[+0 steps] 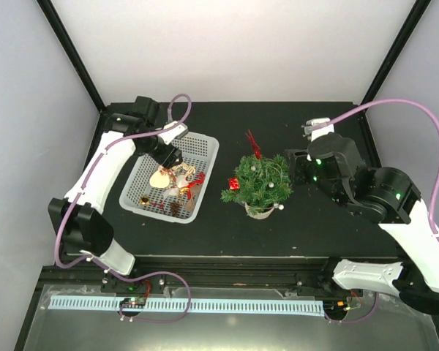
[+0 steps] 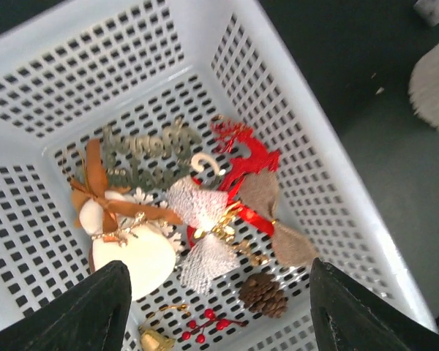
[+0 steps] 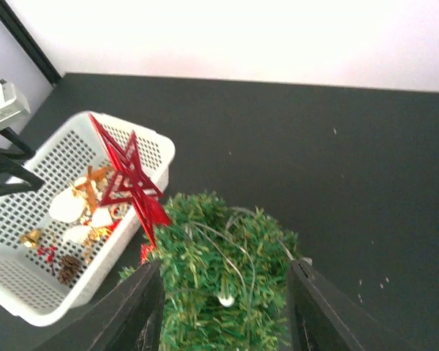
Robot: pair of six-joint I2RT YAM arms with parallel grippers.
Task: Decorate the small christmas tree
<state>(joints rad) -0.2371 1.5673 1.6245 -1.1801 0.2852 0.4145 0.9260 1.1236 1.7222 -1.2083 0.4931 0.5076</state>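
Note:
The small christmas tree (image 1: 261, 181) stands in its whitish pot (image 1: 260, 211) at mid-table, with a red star (image 1: 254, 143) on top, a thin wire strung round its branches and a red ornament (image 1: 234, 183) on its left side. My right gripper (image 1: 295, 167) is held above and to the right of the tree. In the right wrist view its jaws (image 3: 225, 272) stand open, and the green branches (image 3: 227, 292) show between and beyond them. My left gripper (image 1: 170, 156) hovers open over the white mesh basket (image 1: 205, 157), with nothing between its fingers (image 2: 95, 307).
The basket (image 2: 336, 168) holds a pine cone (image 2: 263, 294), red berries (image 2: 205, 322), a gold bell (image 2: 154, 339), a white mesh bow (image 2: 203, 234), a red reindeer (image 2: 246, 156), a burlap bow (image 2: 282, 223) and a white bauble (image 2: 132, 257). Black frame posts stand at the table's back corners.

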